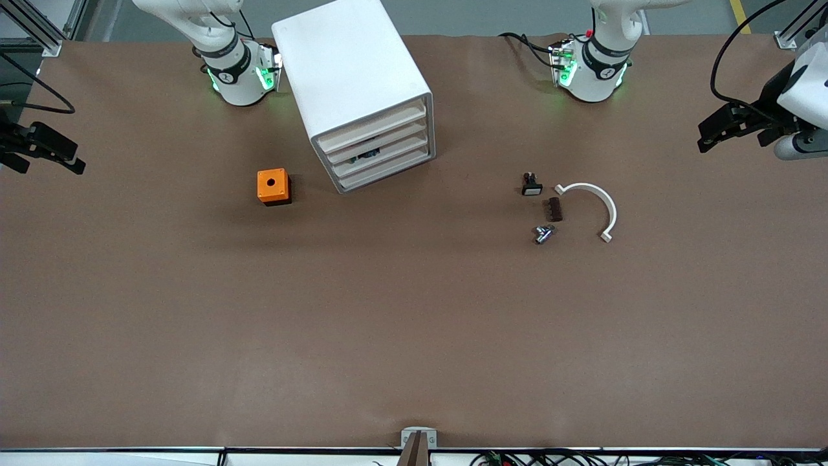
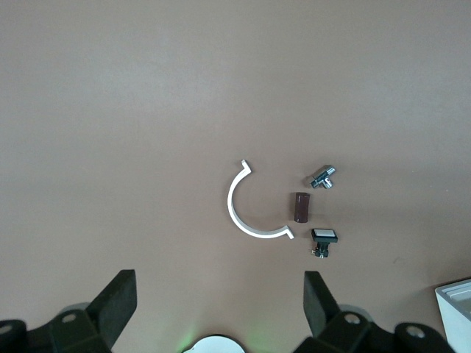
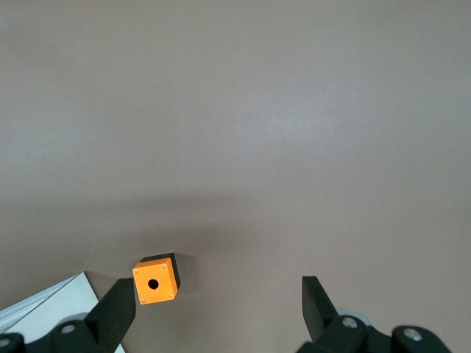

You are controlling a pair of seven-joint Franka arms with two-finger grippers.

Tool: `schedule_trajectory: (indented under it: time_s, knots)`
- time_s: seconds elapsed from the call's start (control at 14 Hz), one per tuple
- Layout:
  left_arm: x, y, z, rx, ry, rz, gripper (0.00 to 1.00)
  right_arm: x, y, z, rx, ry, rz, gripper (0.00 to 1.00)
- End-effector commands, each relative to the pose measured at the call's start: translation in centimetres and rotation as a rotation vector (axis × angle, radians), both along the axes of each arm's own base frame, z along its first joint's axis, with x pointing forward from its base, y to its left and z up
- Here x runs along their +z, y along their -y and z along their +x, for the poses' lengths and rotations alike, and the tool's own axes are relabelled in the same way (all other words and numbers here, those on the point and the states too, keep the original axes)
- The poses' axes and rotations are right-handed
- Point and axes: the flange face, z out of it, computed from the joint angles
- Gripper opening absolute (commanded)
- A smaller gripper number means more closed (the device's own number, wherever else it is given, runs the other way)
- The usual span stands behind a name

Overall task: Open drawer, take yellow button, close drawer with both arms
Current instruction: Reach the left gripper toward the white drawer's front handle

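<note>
The white drawer cabinet [image 1: 352,71] stands between the arm bases, with its stacked drawer fronts [image 1: 381,145] all pushed in. A small dark thing [image 1: 366,155] shows in a slot between two drawers; I cannot tell what it is. The orange-capped button is not in view. My left gripper [image 1: 706,136] hangs open and empty over the left arm's end of the table; its wrist view [image 2: 219,290] shows four small things lying on the table. My right gripper [image 1: 74,162] hangs open and empty over the right arm's end, also seen in its wrist view [image 3: 217,298].
An orange cube with a hole [image 1: 273,186] [image 3: 154,280] sits beside the cabinet. Toward the left arm's end lie a black piece with a white face [image 1: 532,186] [image 2: 324,237], a brown block [image 1: 554,209], a metal fitting [image 1: 543,233] and a white arc [image 1: 592,207] [image 2: 246,213].
</note>
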Motion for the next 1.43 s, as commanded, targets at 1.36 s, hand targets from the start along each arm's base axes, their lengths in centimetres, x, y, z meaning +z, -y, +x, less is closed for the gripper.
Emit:
schedule_trajectory:
  time_s: [1.36]
  knots:
    - [-22.9, 19.5, 9.0, 0.706, -0.151, -0.045, 1.0, -0.4, 0.4, -0.5, 0.046, 0.005, -0.011, 1.0]
